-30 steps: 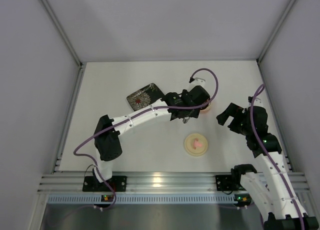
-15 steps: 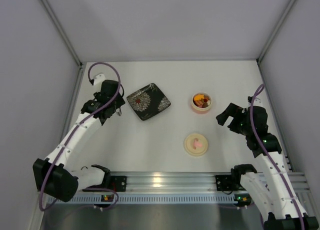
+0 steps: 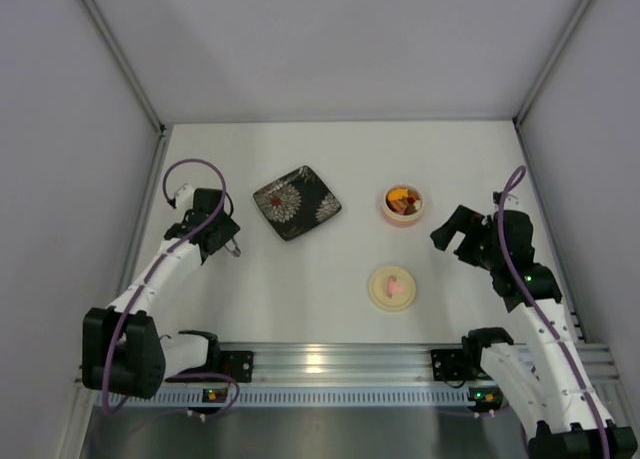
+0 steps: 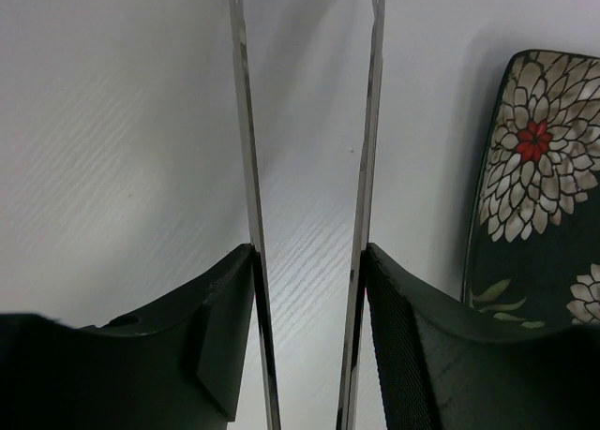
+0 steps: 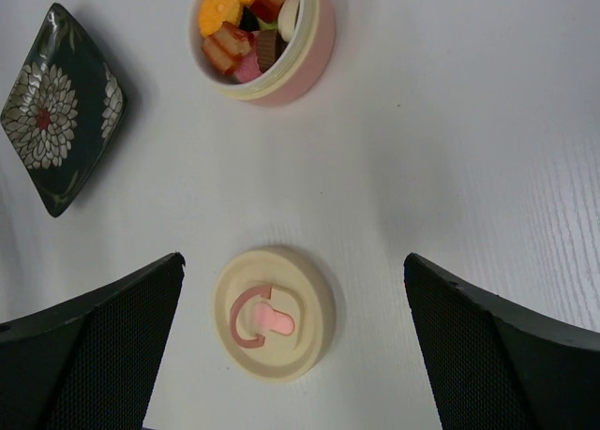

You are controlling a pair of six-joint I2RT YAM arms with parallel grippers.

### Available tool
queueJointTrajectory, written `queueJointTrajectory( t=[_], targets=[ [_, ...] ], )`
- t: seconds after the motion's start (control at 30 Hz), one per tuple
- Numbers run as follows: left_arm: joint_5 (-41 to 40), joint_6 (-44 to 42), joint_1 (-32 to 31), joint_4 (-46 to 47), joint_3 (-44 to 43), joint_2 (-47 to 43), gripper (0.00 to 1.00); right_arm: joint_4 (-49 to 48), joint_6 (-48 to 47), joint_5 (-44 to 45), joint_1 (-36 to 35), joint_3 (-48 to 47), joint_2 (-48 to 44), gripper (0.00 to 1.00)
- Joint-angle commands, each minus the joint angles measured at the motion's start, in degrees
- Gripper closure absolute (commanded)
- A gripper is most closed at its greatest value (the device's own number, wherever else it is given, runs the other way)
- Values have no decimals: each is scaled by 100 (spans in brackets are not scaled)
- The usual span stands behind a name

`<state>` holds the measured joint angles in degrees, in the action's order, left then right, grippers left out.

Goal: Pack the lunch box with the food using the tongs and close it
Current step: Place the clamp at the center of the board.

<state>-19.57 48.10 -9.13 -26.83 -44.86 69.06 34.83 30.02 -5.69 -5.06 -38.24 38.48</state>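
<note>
The lunch box (image 3: 403,204), a pink-sided bowl, stands at the back right with the food (image 5: 246,27) heaped inside it. Its cream lid (image 3: 392,287) with a pink knob lies flat on the table nearer me. My left gripper (image 3: 228,241) hovers at the table's left, left of the dark floral plate. Its jaws (image 4: 309,252) are shut on the tongs (image 4: 246,149), whose two silvery arms run forward, parted, with nothing between them. My right gripper (image 3: 455,231) stands wide open to the right of the lid (image 5: 274,322) and farther back, holding nothing.
The dark square floral plate (image 3: 297,202) sits at the back centre, with no food on it, close to the right of the tongs (image 4: 539,196). Grey walls enclose the table on three sides. The arm bases line the near rail.
My left arm swung from over the lunch box across to the far left, then drew back toward me with the tongs. The right arm has not moved.
</note>
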Motion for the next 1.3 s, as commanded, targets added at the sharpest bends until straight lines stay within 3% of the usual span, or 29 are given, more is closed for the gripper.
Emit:
queueJointTrajectory(
  t=[0.0, 0.97, 1.1, 1.27],
  targets=[
    [199, 270, 69, 652, 276, -120, 46, -222, -84, 24, 93, -184, 54, 1],
    [507, 279, 69, 872, 680, -208, 27, -442, -225, -441, 93, 176, 292, 1],
    [744, 131, 69, 899, 567, -287, 28, -468, -339, -844, 93, 185, 283, 7],
    [1402, -159, -71, 846, 242, -542, 29, -310, -190, -943, -135, 238, 99, 21]
  ],
)
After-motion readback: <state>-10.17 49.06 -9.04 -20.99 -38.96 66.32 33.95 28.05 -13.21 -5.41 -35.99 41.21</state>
